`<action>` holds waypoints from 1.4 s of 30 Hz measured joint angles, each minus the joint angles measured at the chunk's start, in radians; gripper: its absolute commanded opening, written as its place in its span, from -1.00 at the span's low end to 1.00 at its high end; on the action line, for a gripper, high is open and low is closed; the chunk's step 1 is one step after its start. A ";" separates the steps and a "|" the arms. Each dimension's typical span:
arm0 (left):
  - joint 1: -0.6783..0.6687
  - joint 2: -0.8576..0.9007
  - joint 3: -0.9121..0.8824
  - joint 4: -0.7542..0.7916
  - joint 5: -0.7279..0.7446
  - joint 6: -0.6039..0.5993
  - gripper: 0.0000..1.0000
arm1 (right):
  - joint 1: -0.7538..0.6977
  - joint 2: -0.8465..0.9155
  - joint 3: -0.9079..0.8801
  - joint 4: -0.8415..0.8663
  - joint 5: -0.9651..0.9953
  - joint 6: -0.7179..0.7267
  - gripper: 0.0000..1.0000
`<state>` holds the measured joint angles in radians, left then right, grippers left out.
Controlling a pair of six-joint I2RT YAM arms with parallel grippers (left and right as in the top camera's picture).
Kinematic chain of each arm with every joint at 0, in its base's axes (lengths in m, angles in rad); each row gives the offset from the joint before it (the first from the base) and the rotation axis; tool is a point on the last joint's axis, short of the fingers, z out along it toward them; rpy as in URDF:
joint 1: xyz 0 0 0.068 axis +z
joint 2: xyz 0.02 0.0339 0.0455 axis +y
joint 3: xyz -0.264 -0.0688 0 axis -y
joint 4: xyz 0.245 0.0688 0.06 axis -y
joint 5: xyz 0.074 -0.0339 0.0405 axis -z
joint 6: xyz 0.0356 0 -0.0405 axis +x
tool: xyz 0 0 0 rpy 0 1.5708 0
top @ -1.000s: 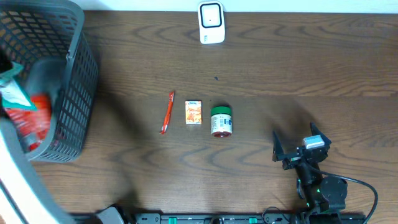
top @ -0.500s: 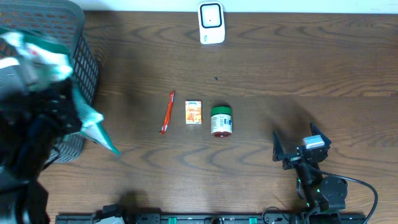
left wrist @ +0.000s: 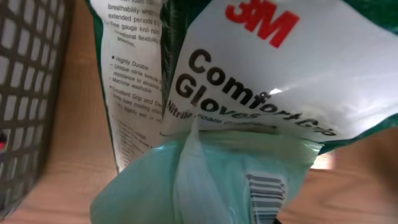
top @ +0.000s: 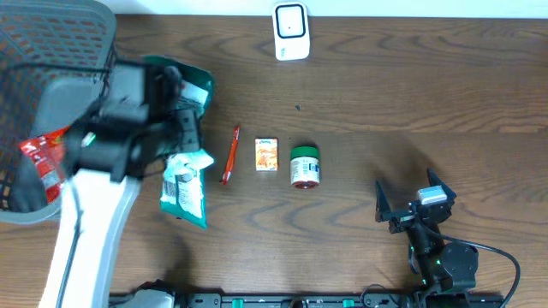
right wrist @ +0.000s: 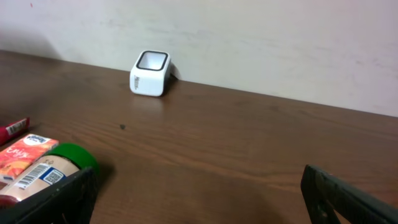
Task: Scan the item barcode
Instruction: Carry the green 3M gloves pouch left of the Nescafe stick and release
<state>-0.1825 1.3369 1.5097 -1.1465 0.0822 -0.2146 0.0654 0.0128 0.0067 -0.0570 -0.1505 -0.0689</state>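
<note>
Overhead, we find the left tool [top: 183,128] pinched on a glove packet [top: 183,190]. Its fingers are hidden by the film, but the packet hangs from it, seemingly well above the counter [top: 385,94]. The basket [top: 43,43] lies close on this tool's left.

The packet's long axis runs fore and aft: a short green end pokes out ahead of the tool, and the longer end trails back toward the robot. The scanner [top: 291,32] stands ahead of the tool and off to its right, well apart from it, near the counter's far edge. We judge that the coming move is to lay the packet down on the counter, beside the red stick.

From the left wrist view, the barcode [left wrist: 264,196] sits on the pale green part of the packet, partly cut off at the bottom edge, and it faces the wrist camera. We think it must be turned toward the scanner's window for the scan.

The right tool [top: 406,190] sits spread wide and holds nothing. It is farther from the scanner than the left tool, so the left arm is the nearer one.

A red stick [top: 230,155], a small box [top: 266,155] and a jar [top: 304,166] lie in a row to the left tool's right.
</note>
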 measured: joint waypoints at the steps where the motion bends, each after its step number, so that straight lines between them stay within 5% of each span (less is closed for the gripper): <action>1: -0.004 0.037 -0.001 0.002 -0.023 0.000 -0.86 | 0.000 0.000 0.000 0.000 0.000 0.000 0.98; 16: -0.010 0.581 -0.003 0.113 -0.119 -0.003 -0.85 | 0.000 0.000 0.000 0.000 0.000 0.000 0.99; 20: -0.010 0.621 -0.004 0.134 -0.119 -0.003 0.12 | 0.000 0.000 0.000 0.000 0.000 0.000 0.99; 23: -0.010 0.627 -0.004 0.134 -0.116 -0.013 0.48 | 0.000 0.000 0.000 0.000 0.000 0.000 0.99; 33: -0.010 0.626 0.030 0.076 -0.114 -0.013 0.57 | 0.000 0.000 0.000 0.000 0.000 0.000 0.98; 42: 0.045 0.435 0.381 -0.008 -0.116 0.021 0.57 | 0.000 0.000 0.000 0.000 0.000 0.000 0.98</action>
<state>-0.1379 1.7718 1.8904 -1.1542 -0.0334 -0.1936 0.0650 0.0128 0.0067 -0.0574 -0.1505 -0.0689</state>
